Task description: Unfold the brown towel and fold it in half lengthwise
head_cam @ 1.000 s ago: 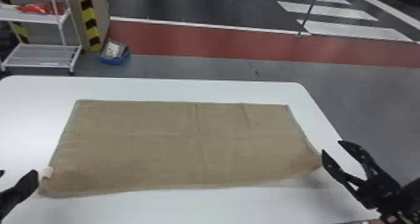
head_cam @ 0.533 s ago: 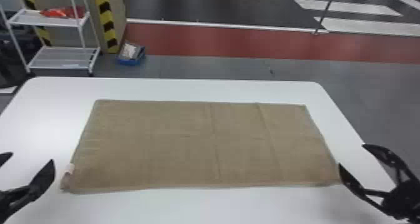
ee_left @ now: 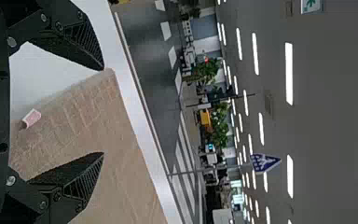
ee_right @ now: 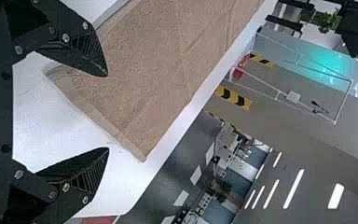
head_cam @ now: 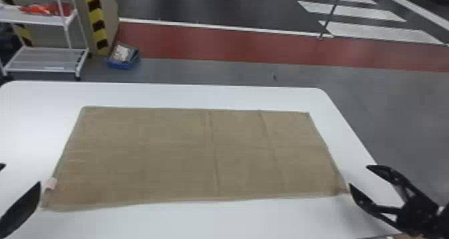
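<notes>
At the left, just beside the towel's near left corner: left gripper [ee_left: 103, 111], fingers wide apart, empty. Then, flat on the white table [head_cam: 247, 220], brown towel [head_cam: 173, 158], long axis running across from one gripper to the other. At the right, just beside the near right corner: right gripper [ee_right: 107, 112], likewise spread and empty. Little advantage to either arm; probably best to pinch both near corners together.

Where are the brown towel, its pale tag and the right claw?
Brown towel [head_cam: 180, 168], head view: middle of the cloth.
Pale tag [ee_left: 31, 117], left wrist view: middle of its face.
Right claw [head_cam: 358, 175], head view: midway between its parted fingertips.
</notes>
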